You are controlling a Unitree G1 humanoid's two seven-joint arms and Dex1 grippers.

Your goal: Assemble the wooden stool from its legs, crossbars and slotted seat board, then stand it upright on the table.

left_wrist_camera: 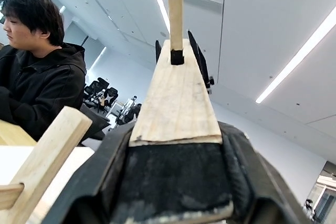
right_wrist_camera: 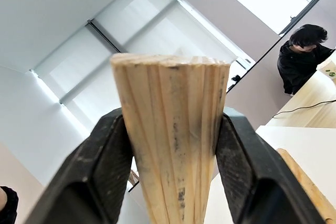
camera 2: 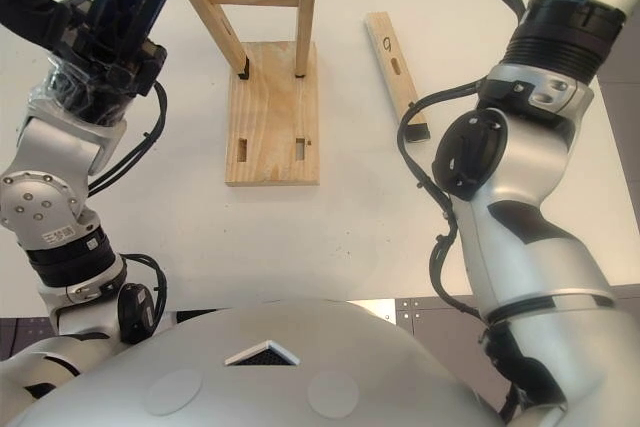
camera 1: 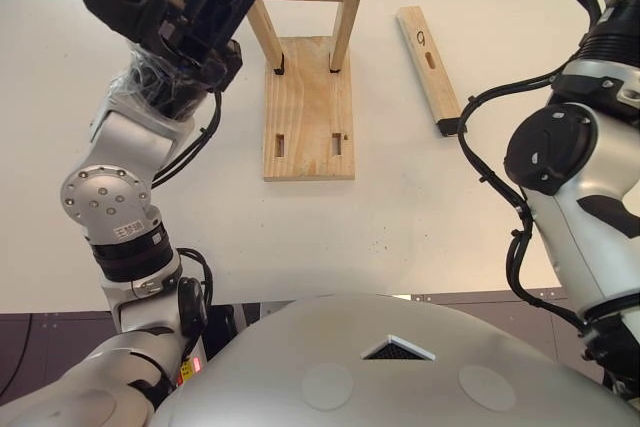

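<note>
loose leg (camera 1: 428,69) | handwritten digit near far end | reads 9, possibly 6

upright legs (camera 1: 348,7) cut off at top edge

Silver-white arms (camera 1: 575,207) carry black cables (camera 1: 514,257), screw-ringed round joints (camera 1: 100,202) and black fingers (right_wrist_camera: 100,177).

desk (camera 1: 400,217): white top | slotted seat board (camera 1: 308,117) flat mid-desk | slotted wooden piece (camera 1: 428,67) lying apart, to board's right
</note>
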